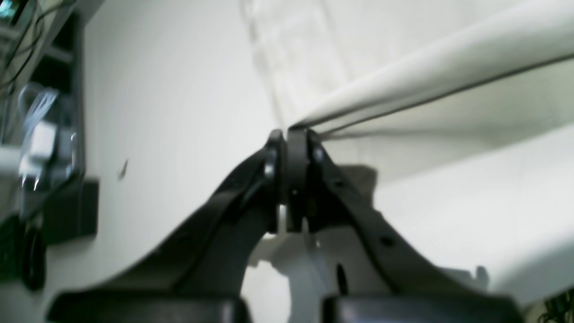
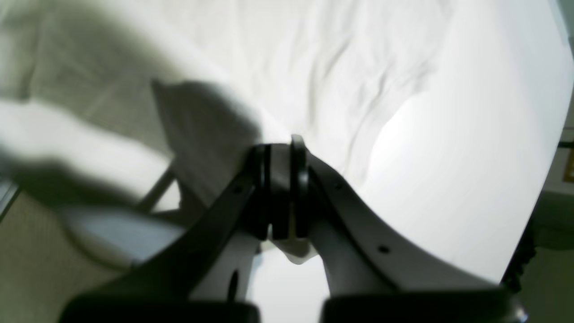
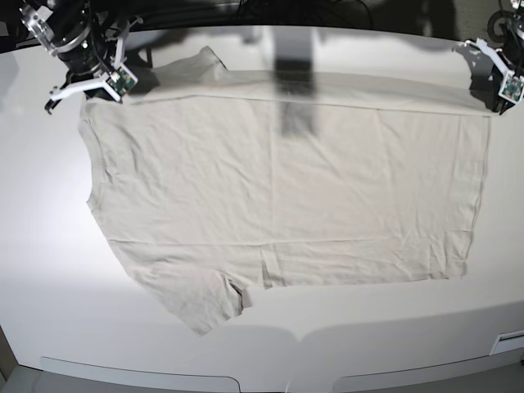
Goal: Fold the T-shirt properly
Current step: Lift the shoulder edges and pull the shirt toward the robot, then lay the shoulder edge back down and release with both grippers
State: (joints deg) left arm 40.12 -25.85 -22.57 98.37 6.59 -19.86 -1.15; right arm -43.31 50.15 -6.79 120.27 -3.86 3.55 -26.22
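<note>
Left wrist, fingers: the left fingers (image 1: 287,137) are closed on an edge of the T-shirt (image 1: 430,58), drawing it into a narrow ridge.
Left wrist, care: keep that pinch firm; the bite looks small, so a sharp pull could slip it.
Right wrist, fingers: the right fingers (image 2: 282,146) are closed on the cloth too, with a flap hanging below them.
Right wrist, care: that hanging flap may tuck under crookedly; let it swing clear before lowering.
Base, T-shirt: spread wide across the bench (image 3: 393,327), its edge on the arms' side gripped near both ends.
Base, step in hand: probably carrying that edge over the rest.
Base, how: move both arms together at one height, keep the span lightly taut, and lay it down evenly.
Base, watch: the uneven corner beyond, on the right arm's side, may need straightening afterwards.
</note>
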